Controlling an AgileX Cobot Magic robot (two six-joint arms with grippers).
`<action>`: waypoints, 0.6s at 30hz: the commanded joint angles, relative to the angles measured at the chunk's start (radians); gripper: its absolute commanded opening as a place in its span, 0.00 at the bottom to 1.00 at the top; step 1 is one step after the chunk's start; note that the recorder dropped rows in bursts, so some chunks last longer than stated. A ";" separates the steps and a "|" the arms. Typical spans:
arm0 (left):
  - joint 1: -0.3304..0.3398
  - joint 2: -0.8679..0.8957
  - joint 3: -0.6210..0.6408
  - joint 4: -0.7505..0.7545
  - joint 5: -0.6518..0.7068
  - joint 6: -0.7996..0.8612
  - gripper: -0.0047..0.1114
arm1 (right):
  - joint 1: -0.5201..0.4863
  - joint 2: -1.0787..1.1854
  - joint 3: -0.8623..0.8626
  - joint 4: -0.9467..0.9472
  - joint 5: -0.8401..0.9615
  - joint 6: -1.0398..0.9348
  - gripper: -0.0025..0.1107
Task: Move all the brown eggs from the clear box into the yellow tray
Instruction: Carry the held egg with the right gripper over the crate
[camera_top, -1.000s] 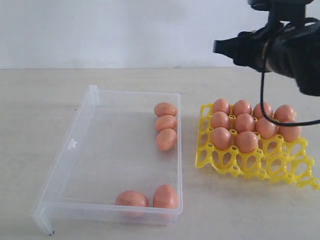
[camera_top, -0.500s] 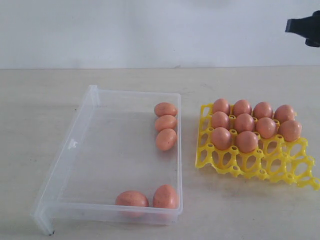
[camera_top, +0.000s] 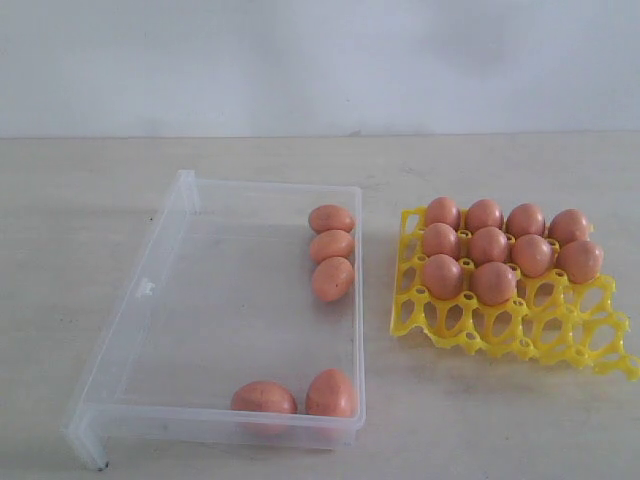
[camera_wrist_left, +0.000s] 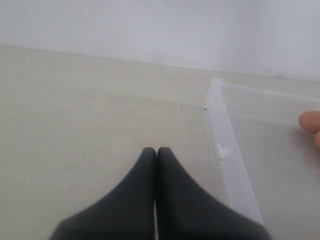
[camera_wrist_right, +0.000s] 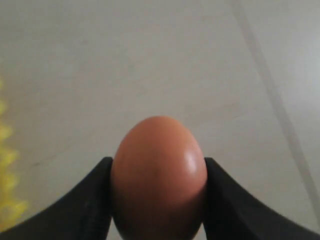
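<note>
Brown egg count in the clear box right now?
5. Three brown eggs line the clear box's wall beside the yellow tray; two sit side by side at the near wall. The box is transparent, so none look hidden.

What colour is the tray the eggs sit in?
The tray is bright yellow, seen best in the exterior view.

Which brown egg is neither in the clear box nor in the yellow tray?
The egg gripped by the right tool, seen only in the right wrist view. The rest lie in the clear box or the yellow tray.
</note>
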 joint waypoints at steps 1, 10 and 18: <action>-0.002 0.001 -0.002 -0.002 -0.007 0.000 0.00 | -0.049 -0.003 -0.049 0.704 0.217 -0.553 0.02; -0.002 0.001 -0.002 -0.002 -0.007 0.000 0.00 | -0.047 0.010 -0.049 1.481 0.417 -1.183 0.02; -0.002 0.001 -0.002 -0.002 -0.007 0.000 0.00 | -0.043 0.100 0.043 1.803 0.417 -1.598 0.02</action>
